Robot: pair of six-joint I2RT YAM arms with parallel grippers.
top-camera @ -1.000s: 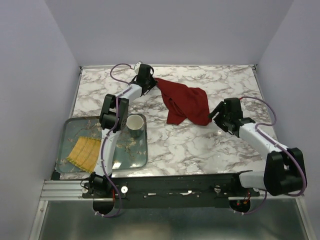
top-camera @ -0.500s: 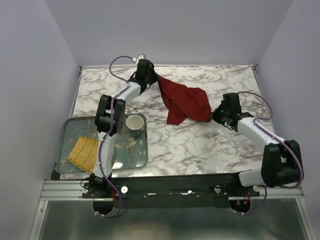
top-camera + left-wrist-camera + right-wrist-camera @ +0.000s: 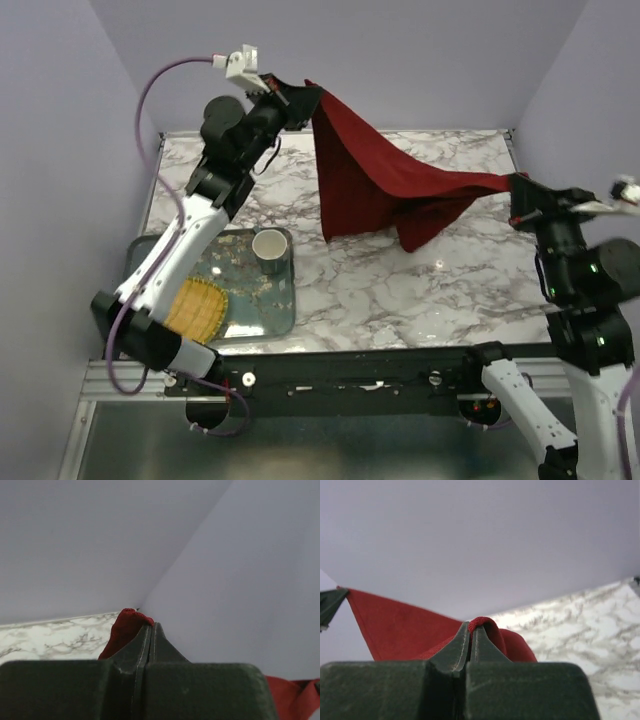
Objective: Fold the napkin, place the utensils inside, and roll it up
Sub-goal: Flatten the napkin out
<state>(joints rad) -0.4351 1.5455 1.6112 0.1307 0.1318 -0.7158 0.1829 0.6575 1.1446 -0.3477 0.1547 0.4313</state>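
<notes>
My left gripper (image 3: 298, 97) is clenched on one corner of the napkin (image 3: 365, 180) and my right gripper (image 3: 515, 188) on another. The cloth hangs stretched above the far half of the table (image 3: 400, 290), from the middle of its far edge toward its right edge. I judge no fold made and nothing rolled. I cannot spot the utensils; perhaps they are hidden.

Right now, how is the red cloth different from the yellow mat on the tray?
The napkin is plain dark red; the yellow mat is ribbed. The napkin is held up, stretched between the left fingers and the right fingers, which pinch its ends; the yellow mat lies flat in the tray. The napkin is far larger. Both look like flexible table linens.
</notes>
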